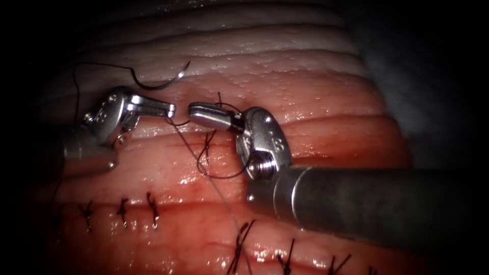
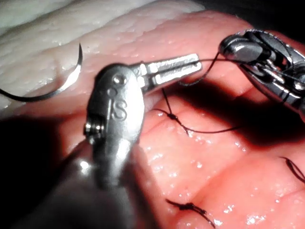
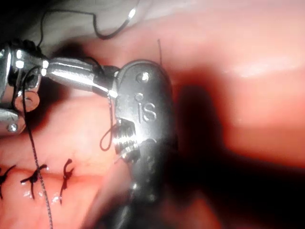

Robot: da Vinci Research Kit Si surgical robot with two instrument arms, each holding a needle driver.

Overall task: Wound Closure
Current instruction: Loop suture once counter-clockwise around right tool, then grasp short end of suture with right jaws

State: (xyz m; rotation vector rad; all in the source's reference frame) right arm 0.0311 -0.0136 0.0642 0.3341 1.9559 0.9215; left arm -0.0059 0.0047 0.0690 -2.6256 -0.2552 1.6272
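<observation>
Left tool (image 1: pixel 170 108) and right tool (image 1: pixel 193 109) face tip to tip, both jaws closed, nearly touching

Narrow gap between left tool (image 1: pixel 170 108) and right tool (image 1: pixel 192 109) tips, crossed by thread (image 1: pixel 191 147). Thread loop wraps right tool jaws, trails to knot (image 1: pixel 206 150) at 6 o'clock. Needle (image 1: pixel 163 81) lies loose on tissue (image 1: pixel 305 91) at 11 o'clock. Bare tissue at 1 to 2 o'clock. Stitches (image 1: pixel 122 209) at 7 o'clock.

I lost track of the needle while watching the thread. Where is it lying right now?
In the endoscope view the needle lies free on the pale tissue, above the left pincer, held by neither pincer and not in the tissue.
</observation>
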